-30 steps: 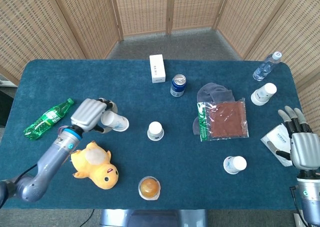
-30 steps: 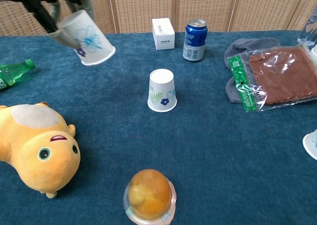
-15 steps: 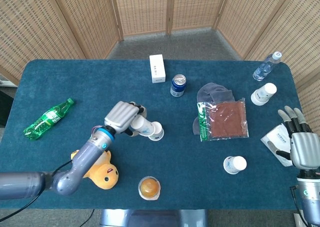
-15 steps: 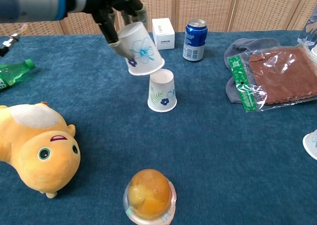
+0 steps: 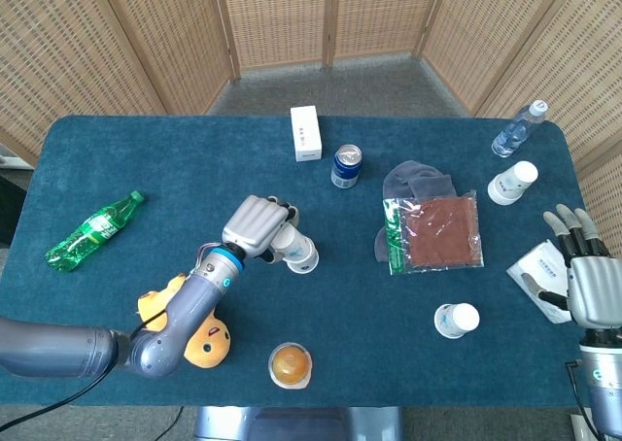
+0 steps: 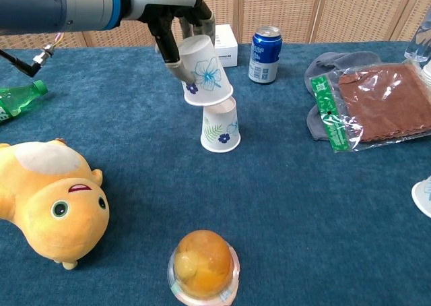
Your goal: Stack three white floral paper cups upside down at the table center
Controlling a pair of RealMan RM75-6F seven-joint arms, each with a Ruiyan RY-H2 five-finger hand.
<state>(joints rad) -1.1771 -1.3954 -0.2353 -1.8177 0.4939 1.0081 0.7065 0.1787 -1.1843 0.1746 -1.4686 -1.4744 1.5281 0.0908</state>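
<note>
While the left hand [image 6: 176, 13] holds a white floral paper cup [image 6: 205, 71] upside down, its fingers [image 6: 176, 58] wrap the cup's upper wall and base, with the rim left clear below them. The held cup is tilted and sits just over the top of a second upside-down floral cup [image 6: 221, 127] standing near the table [image 5: 292, 169] centre; the chest view shows its rim overlapping the lower cup's base, though whether the two touch cannot be told. In the head view the same hand [image 5: 255, 226] covers only part of the held cup.

The right hand [image 5: 589, 284] hovers at the table's right edge with fingers spread, holding nothing, beside a white packet [image 5: 537, 269]. Two more upturned paper cups stand well apart from the centre: one [image 5: 456, 320] at front right, one [image 5: 512, 182] at far right.

Bare cloth lies around the centre cup on all sides. A blue can [image 6: 264, 54] and a white box [image 6: 222, 42] stand behind it, a yellow plush toy [image 6: 50, 201] at front left, and a sealed jelly cup [image 6: 203, 265] near the front edge.
</note>
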